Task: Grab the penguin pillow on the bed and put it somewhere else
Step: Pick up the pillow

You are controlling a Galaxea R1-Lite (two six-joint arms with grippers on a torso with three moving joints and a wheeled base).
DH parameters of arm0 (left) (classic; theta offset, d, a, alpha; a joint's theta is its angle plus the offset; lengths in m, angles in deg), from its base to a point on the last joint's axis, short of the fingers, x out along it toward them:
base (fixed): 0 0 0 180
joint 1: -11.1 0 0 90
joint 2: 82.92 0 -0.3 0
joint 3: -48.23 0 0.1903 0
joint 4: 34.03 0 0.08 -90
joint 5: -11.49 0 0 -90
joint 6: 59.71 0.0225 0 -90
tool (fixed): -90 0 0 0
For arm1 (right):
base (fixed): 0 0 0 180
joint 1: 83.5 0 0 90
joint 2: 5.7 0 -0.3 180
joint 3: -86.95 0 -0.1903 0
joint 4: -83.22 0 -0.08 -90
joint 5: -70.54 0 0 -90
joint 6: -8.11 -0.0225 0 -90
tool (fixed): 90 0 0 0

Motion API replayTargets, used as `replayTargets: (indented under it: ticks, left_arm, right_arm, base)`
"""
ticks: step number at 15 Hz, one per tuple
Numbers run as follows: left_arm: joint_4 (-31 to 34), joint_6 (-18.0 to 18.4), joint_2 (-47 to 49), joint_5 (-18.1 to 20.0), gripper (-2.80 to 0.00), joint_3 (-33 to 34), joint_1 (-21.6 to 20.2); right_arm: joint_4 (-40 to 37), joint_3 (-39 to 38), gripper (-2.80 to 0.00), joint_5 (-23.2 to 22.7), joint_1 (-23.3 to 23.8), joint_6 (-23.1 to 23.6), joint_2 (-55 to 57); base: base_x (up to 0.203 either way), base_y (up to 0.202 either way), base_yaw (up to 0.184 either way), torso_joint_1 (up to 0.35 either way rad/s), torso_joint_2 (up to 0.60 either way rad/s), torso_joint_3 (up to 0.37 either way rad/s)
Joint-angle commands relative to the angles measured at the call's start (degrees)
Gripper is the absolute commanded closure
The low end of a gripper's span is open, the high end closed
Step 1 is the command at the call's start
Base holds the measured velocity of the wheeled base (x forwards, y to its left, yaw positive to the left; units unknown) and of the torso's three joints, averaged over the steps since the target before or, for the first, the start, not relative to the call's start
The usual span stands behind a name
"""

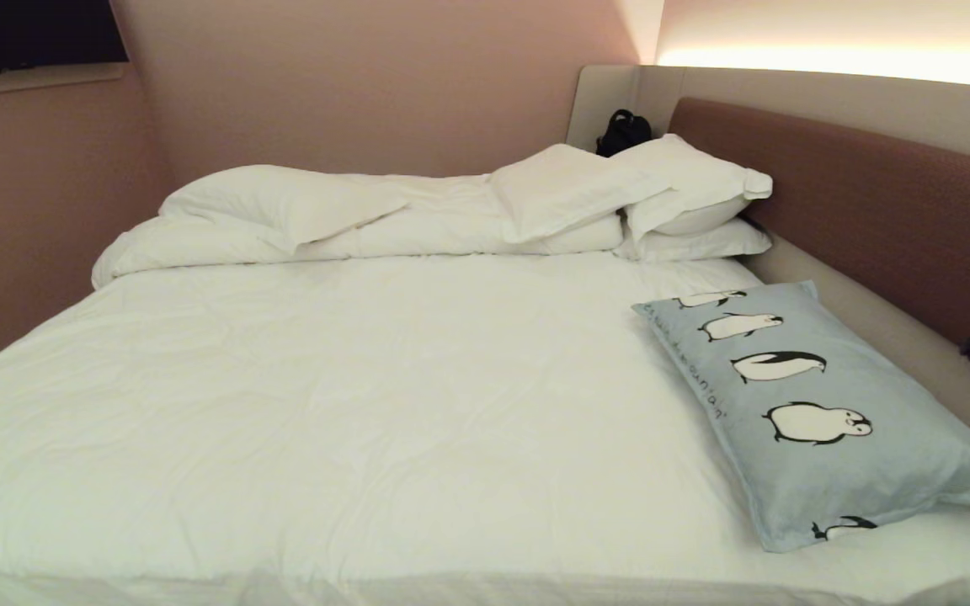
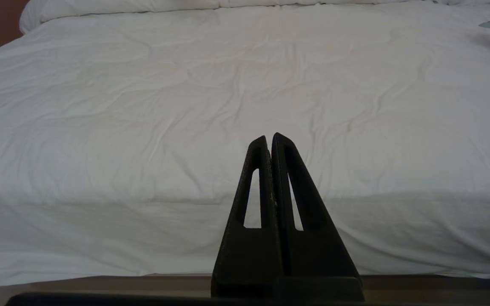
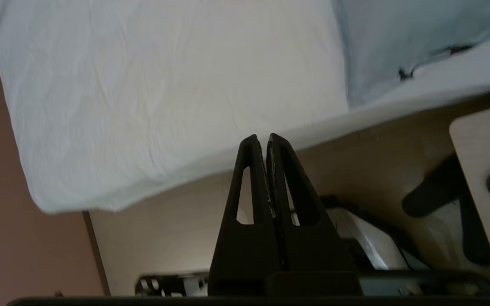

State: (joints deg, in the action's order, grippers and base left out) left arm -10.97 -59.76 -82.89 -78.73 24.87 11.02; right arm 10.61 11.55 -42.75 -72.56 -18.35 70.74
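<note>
Along the bed's (image 1: 367, 379) headboard-side edge, at its near corner, lies the penguin pillow (image 1: 813, 404), flat and untouched, within the right arm's side. Both grippers are closed tight and empty: the right gripper (image 3: 261, 138) is raised at the right edge of the head view, the left gripper (image 2: 269, 138) parked facing the near edge. Bare sheet toward the bunched duvet (image 1: 350, 219) offers ample room.

I'm in a bedroom, facing a large bed (image 1: 350, 404) with a white sheet. Bunched along its far side lies a white duvet (image 1: 283, 219), with plain white pillows (image 1: 687, 202) stacked beside it at the brown padded headboard (image 1: 881, 202). Above the headboard glows a warm light strip (image 1: 839, 61). Pink walls (image 1: 367, 84) close in beyond the bed.
</note>
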Motion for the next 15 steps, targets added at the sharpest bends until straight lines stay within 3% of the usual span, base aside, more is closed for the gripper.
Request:
replayTargets:
  ticks: [1, 8, 13, 15]
  left_arm:
    - [-0.05, -0.04, -0.02, -0.04, 0.0, 0.0, -0.01]
    - [-0.05, -0.04, -0.02, -0.04, 0.0, 0.0, -0.01]
    - [-0.01, -0.04, -0.02, -0.04, 0.0, 0.0, -0.01]
    - [-0.01, -0.01, -0.02, -0.04, 0.0, 0.0, -0.01]
  right_arm:
    - [-6.37, -2.53, 0.0, -7.59, -0.33, 8.26, -5.89]
    - [-10.31, -14.63, 0.0, -11.74, -2.63, 17.65, -23.82]
    - [-11.14, -17.11, 0.0, -11.72, -10.58, 18.26, -34.56]
    - [-11.54, -17.51, 0.0, -11.35, -11.08, 17.88, -37.56]
  base:
    - [0.0, 0.0, 0.0, 0.0, 0.0, 0.0]
    - [0.0, 0.0, 0.0, 0.0, 0.0, 0.0]
    - [0.0, 0.0, 0.0, 0.0, 0.0, 0.0]
    - [0.0, 0.0, 0.0, 0.0, 0.0, 0.0]
